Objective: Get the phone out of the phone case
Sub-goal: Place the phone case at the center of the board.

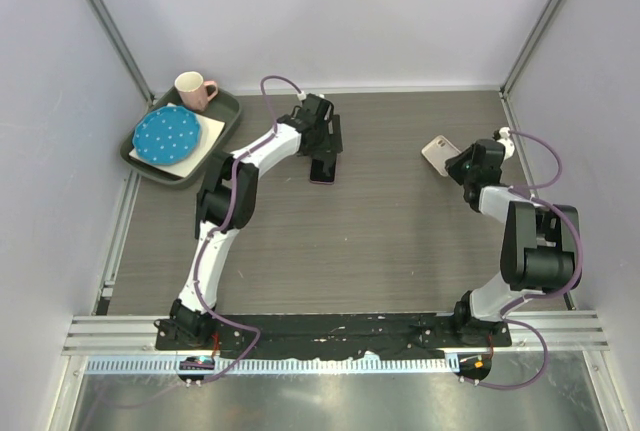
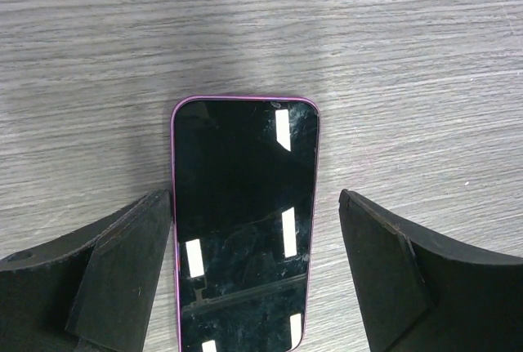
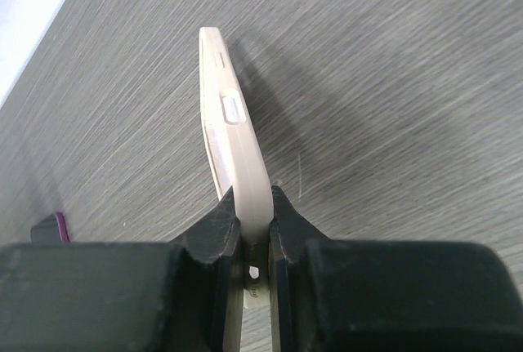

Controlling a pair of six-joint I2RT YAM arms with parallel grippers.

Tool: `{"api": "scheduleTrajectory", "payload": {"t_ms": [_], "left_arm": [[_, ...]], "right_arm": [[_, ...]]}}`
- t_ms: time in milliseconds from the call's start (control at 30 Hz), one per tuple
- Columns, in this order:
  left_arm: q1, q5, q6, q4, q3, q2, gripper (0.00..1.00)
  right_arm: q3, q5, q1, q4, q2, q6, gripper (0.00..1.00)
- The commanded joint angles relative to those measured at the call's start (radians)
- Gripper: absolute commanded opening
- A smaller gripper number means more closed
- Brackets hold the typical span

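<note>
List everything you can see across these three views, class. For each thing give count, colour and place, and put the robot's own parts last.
table: one, grey wood grain, under everything.
phone: one, black screen with a purple rim, lying flat and screen up near the middle.
phone case: one, beige, held edgewise on the right side.
tray: one, dark green, far left corner.
plate: one, blue with white dots, in the tray.
mug: one, pink, in the tray behind the plate.
sheet: one, cream, under the plate.
left arm, right arm: two, white and black, bolted at the near edge.
left gripper: one, black, open, astride the phone.
right gripper: one, black, shut on the phone case.
</note>
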Motion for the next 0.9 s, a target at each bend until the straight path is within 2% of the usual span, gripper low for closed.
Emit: {"api": "scheduleTrajectory", "payload": {"t_ms": [0, 100, 200, 233, 300, 467, 567, 700, 867], "left_arm": [[0.001, -0.018, 0.009, 0.005, -0.005, 0.026, 0.87], [0.006, -0.018, 0.008, 0.007, -0.018, 0.002, 0.88], [0.009, -0.015, 0.009, 0.014, -0.054, -0.044, 0.88], [0.010, -0.015, 0.009, 0.018, -0.066, -0.070, 0.88], [0.014, -0.011, 0.009, 0.033, -0.094, -0.099, 0.88], [0.018, 0.008, 0.000, 0.065, -0.179, -0.162, 0.88], [0.018, 0.019, -0.006, 0.068, -0.192, -0.173, 0.88], [0.017, 0.032, -0.017, 0.073, -0.192, -0.182, 0.88], [0.020, 0.031, 0.001, 0.079, -0.201, -0.204, 0.88]], "right_arm": [[-0.032, 0.140, -0.003, 0.072, 0.005, 0.058, 0.02], [-0.045, 0.137, -0.001, 0.041, 0.009, 0.062, 0.07], [-0.071, 0.108, 0.011, 0.026, -0.002, 0.039, 0.18], [-0.075, 0.102, 0.014, 0.021, -0.007, 0.027, 0.25], [-0.075, 0.088, 0.017, -0.011, -0.019, 0.003, 0.30], [-0.049, 0.031, 0.017, -0.123, -0.001, -0.062, 0.52], [-0.046, -0.039, 0.020, -0.120, -0.002, -0.062, 0.69], [-0.008, -0.095, 0.028, -0.151, 0.001, -0.059, 0.72], [0.041, -0.069, 0.029, -0.235, -0.039, -0.109, 0.73]]}}
